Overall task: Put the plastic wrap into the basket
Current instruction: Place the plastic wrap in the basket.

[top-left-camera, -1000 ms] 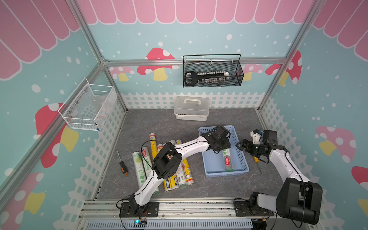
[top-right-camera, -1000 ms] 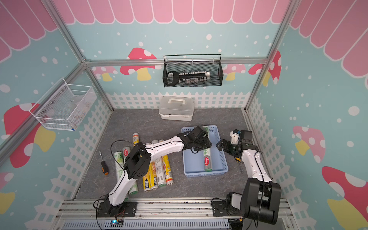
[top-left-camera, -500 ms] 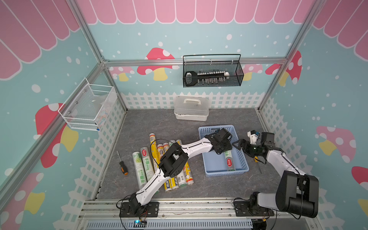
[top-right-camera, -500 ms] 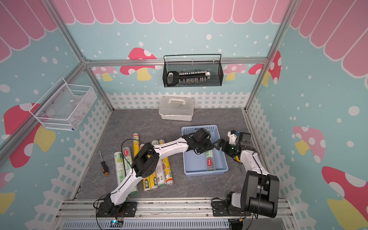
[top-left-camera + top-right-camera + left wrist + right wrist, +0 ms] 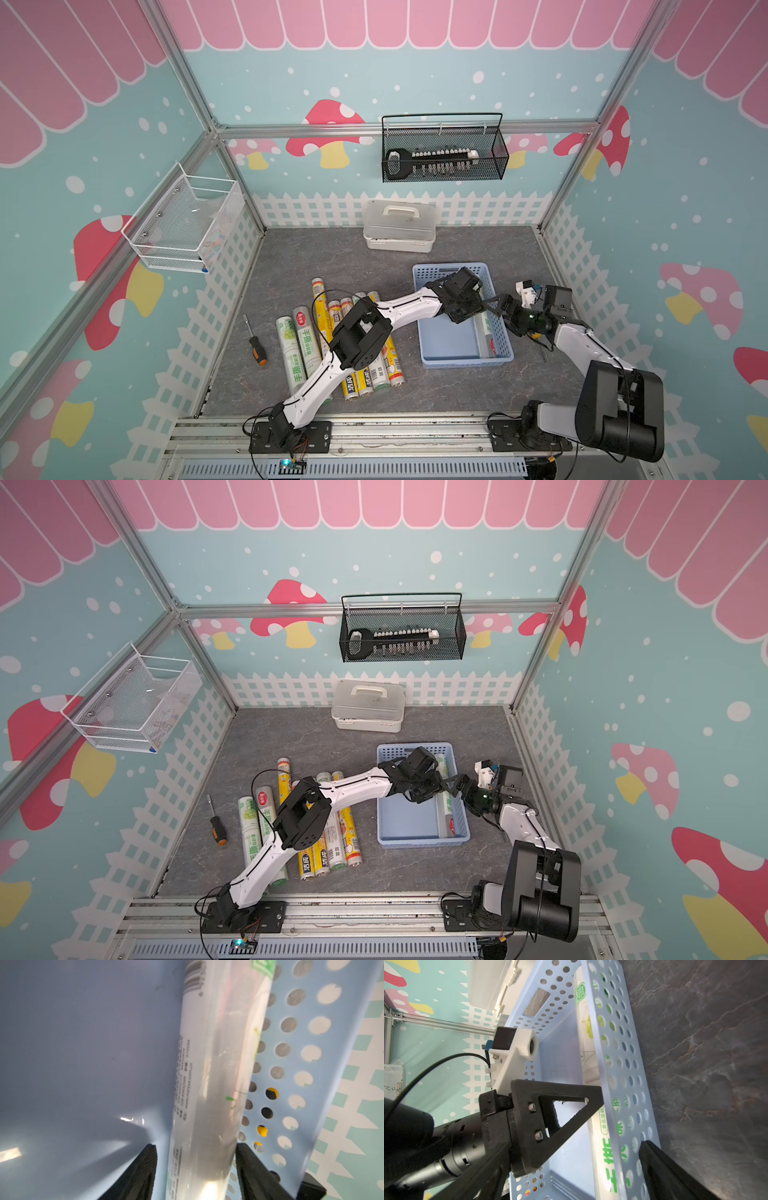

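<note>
Basket (image 5: pixel 442 347) sits right of the loose plastic wrap rolls (image 5: pixel 300 347) on the floor (image 5: pixel 353 262). You've got one white-and-green roll (image 5: pixel 486 334) inside it, along its right side. Left gripper (image 5: pixel 195 1167) straddles that roll, fingers parted with a gap showing. Right gripper (image 5: pixel 496 306) is spread wide at the basket's edge.

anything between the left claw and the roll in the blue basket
Nothing visible does: the roll lies right between the fingers of the left claw, along the basket's perforated wall.
</note>
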Motion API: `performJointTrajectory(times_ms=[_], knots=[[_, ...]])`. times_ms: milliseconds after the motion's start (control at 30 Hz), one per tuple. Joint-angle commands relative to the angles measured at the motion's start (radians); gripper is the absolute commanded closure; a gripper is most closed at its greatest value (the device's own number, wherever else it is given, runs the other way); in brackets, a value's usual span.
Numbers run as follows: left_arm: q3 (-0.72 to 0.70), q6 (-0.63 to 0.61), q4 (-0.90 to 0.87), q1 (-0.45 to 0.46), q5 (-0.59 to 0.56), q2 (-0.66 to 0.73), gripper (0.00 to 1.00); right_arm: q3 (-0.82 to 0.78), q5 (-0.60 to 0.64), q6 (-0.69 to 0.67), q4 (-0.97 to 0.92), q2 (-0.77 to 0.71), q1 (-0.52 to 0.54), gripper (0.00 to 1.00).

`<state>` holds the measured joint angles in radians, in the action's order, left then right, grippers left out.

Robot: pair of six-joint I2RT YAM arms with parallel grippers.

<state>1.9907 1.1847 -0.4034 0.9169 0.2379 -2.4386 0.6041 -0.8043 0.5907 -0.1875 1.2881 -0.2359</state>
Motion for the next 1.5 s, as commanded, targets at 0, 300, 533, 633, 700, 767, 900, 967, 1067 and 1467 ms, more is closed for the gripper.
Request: performJointTrajectory(times_ms=[0, 300, 533, 633, 700, 767, 900, 967, 1067, 1467], knots=[[-0.017, 0.037, 0.024, -0.002, 0.032, 0.046, 0.41, -0.014, -0.07, 0.014, -0.096, -0.035, 0.01, 0.0], [-0.064, 0.158, 0.181, -0.009, 0.171, 0.05, 0.42, -0.008, -0.067, 0.045, -0.132, -0.088, 0.01, 0.01], [-0.151, 0.142, 0.225, -0.034, 0.17, 0.099, 0.38, -0.011, 0.052, 0.003, -0.134, -0.122, 0.01, 0.0], [-0.183, 0.064, 0.194, -0.053, 0.166, 0.168, 0.37, 0.051, 0.159, -0.073, -0.241, -0.129, 0.01, 0.0], [-0.188, 0.005, 0.151, -0.068, 0.171, 0.204, 0.36, 0.095, 0.213, -0.108, -0.301, -0.14, 0.01, 0.01], [-0.2, -0.057, 0.114, -0.078, 0.178, 0.242, 0.36, 0.121, 0.256, -0.114, -0.323, -0.171, 0.01, 0.0], [-0.266, -0.15, 0.081, -0.082, 0.147, 0.336, 0.35, 0.144, 0.22, -0.115, -0.322, -0.241, 0.011, 0.0], [-0.318, -0.204, 0.074, -0.085, 0.085, 0.401, 0.35, 0.163, 0.149, -0.123, -0.319, -0.26, 0.018, 0.0], [-0.385, -0.256, 0.066, -0.101, 0.03, 0.489, 0.36, 0.206, 0.075, -0.127, -0.321, -0.279, 0.064, 0.01], [-0.858, -0.351, -0.081, -0.35, -0.319, 0.969, 0.42, 0.353, 0.319, -0.168, -0.355, -0.206, 0.535, 0.01]])
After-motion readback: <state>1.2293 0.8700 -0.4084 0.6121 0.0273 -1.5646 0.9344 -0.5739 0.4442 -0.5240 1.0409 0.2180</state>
